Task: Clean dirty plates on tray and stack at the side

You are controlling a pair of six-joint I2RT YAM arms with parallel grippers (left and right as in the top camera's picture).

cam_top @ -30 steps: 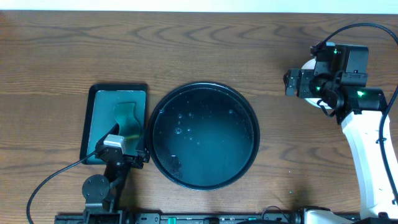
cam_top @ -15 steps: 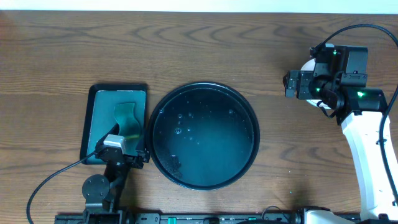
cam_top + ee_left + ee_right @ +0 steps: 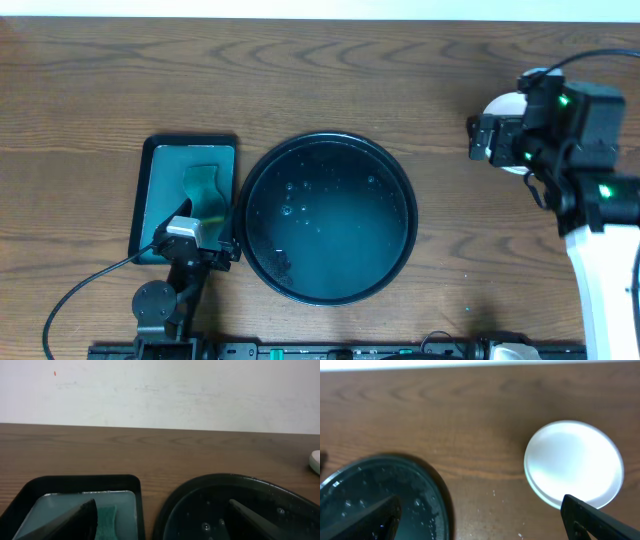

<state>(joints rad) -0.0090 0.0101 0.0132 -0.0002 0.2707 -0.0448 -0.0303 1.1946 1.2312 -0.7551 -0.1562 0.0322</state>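
Dark wood desk below a white wall: the round black tray sits at centre, wet and bare of plates. The stack of plates, white one uppermost, lies flat on the desk to the right of the tray. It is just ahead and to the right of the right end effector, whose jaws gape wide and empty. Being round, the stack has no long axis. The left end effector, equally wide and empty, hangs well apart from the stack, by the sponge tray.
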